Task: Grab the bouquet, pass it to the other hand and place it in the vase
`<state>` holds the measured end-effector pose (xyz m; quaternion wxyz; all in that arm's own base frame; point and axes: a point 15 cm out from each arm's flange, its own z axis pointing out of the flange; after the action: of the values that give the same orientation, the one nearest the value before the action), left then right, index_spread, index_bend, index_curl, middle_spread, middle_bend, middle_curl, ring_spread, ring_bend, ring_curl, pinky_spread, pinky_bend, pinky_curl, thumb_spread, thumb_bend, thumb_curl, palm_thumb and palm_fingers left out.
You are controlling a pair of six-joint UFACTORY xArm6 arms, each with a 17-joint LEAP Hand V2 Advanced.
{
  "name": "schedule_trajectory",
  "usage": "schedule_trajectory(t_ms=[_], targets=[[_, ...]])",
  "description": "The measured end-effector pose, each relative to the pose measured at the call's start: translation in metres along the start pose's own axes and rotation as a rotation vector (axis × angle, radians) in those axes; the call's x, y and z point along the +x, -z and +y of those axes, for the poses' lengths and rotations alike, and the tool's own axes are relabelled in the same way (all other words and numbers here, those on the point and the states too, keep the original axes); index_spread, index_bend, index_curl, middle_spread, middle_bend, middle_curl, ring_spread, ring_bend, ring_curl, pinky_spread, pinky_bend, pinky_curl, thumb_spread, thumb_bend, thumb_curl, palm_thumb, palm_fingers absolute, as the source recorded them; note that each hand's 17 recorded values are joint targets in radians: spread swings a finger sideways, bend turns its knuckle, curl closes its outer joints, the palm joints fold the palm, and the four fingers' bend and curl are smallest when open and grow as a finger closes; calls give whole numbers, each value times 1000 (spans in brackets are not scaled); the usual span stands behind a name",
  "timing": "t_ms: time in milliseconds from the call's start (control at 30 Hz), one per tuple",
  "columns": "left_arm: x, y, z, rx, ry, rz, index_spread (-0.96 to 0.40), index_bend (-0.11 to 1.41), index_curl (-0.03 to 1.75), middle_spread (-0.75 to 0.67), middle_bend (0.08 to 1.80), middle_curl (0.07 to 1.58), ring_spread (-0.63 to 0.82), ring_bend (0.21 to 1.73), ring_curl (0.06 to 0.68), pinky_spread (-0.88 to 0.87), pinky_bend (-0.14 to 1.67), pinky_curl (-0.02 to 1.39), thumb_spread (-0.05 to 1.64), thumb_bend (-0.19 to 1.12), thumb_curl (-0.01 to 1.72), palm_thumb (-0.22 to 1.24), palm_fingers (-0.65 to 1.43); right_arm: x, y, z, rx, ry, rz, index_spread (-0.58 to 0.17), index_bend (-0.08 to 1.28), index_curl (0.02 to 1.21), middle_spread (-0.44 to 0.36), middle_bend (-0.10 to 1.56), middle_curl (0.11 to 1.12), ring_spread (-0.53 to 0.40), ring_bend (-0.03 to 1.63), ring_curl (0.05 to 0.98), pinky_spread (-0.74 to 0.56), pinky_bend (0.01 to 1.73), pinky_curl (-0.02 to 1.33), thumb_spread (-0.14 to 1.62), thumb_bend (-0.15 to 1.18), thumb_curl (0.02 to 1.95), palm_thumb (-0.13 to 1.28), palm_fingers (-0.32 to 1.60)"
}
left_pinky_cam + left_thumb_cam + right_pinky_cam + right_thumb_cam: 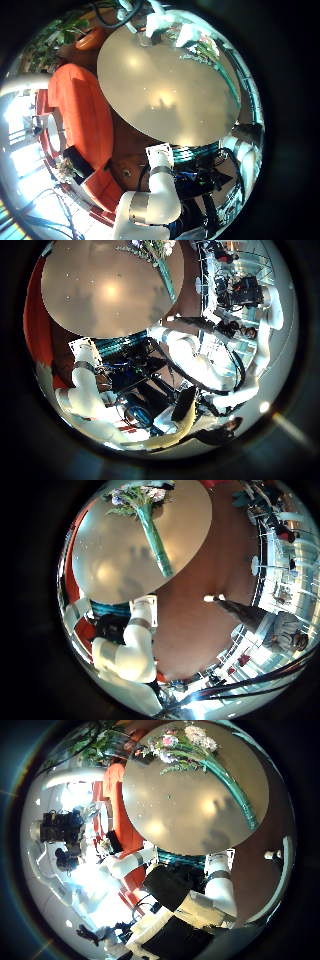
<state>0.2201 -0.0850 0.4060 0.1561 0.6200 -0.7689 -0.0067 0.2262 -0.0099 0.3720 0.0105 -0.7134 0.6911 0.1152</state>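
Observation:
The bouquet [150, 530] lies flat on the round table [110, 565], its long stem reaching out to the table's edge. In the right thumb side palm view the flowers [185, 742] and stem [238, 795] lie on the same table [190, 815], a little away from the right palm. In the left little finger side palm view the bouquet [205, 45] lies at the table's far edge [170, 90], beside white parts of a hand [165, 25]. The left palm is farther from it.
A sofa [80, 110] stands beside the table on the floor [210, 570]. A white robot arm [150, 205] rises by the table's edge; an arm also shows in the right little finger side palm view [125, 650]. Equipment [235, 290] stands across the room.

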Motion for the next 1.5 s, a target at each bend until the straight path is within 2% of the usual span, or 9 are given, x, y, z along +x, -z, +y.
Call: schedule_trajectory(t_ms=[233, 500, 800, 967, 1067, 1167, 1333, 1400, 1500], targets=[[-2, -6, 7, -34, 5, -11, 83, 171, 333, 473, 190, 310, 554, 509, 198, 526, 231, 312, 919, -52, 229, -48, 78, -1, -7, 1, -16, -5, -15, -259, 174, 317, 14, 291, 362, 107, 540, 194, 398, 449, 220, 1172, -19, 283, 297, 323], [8, 3, 5, -17, -16, -1, 75, 174, 335, 473, 189, 309, 553, 500, 199, 535, 223, 311, 926, -52, 231, -48, 80, 1, 1, 13, 4, 0, 6, -256, 169, 321, 3, 283, 362, 96, 538, 193, 401, 453, 220, 1177, -19, 281, 300, 339], [14, -1, 11, -42, -45, -13, 75, 176, 338, 472, 189, 306, 554, 486, 199, 537, 216, 311, 933, -48, 235, -41, 85, 69, 10, 32, 45, -150, 2, -269, 169, 328, -16, 286, 365, 75, 544, 193, 391, 450, 214, 1181, -19, 281, 300, 365], [13, 6, 13, -32, -57, -39, 75, 175, 339, 472, 188, 304, 555, 483, 199, 538, 210, 313, 934, -48, 237, -41, 86, 74, 12, 31, 55, -160, -2, -268, 167, 326, -18, 287, 366, 71, 550, 192, 392, 461, 215, 1182, -19, 281, 300, 365], [12, 10, 12, -36, -75, -68, 75, 176, 341, 472, 188, 303, 555, 481, 199, 538, 207, 313, 937, -44, 239, -34, 88, 75, 10, 26, 52, -165, -6, -264, 135, 306, -35, 364, 387, 44, 595, 198, 391, 448, 205, 1163, -14, 289, 323, 420], [17, 8, 7, -33, -117, -79, 60, 202, 352, 466, 191, 301, 554, 466, 195, 533, 190, 308, 995, 1, 261, 56, 115, 79, 1, 21, 8, -157, -17, -259, 133, 289, -60, 406, 405, 1, 667, 216, 375, 457, 204, 1130, -11, 308, 369, 445], [19, 14, -20, 52, -185, -100, 14, 252, 381, 407, 197, 310, 535, 450, 189, 515, 171, 289, 1070, 15, 285, 179, 191, 89, -14, 3, -36, -161, -36, -258, 158, 282, -81, 437, 420, -71, 758, 244, 331, 480, 201, 1094, -12, 336, 437, 469], [17, 16, -24, 47, -191, -108, 5, 258, 389, 396, 195, 315, 526, 445, 189, 511, 171, 283, 1088, 4, 289, 207, 194, 94, -19, -6, -40, -169, -39, -258, 157, 281, -91, 451, 426, -95, 785, 250, 305, 501, 201, 1083, -16, 345, 455, 486], [11, 13, -28, -3, -196, -125, -4, 262, 398, 384, 191, 318, 526, 431, 187, 509, 173, 274, 1106, -13, 293, 232, 187, 100, -29, -22, -71, -203, -49, -252, 150, 276, -104, 457, 433, -129, 836, 265, 257, 553, 204, 1078, -21, 354, 469, 503]])
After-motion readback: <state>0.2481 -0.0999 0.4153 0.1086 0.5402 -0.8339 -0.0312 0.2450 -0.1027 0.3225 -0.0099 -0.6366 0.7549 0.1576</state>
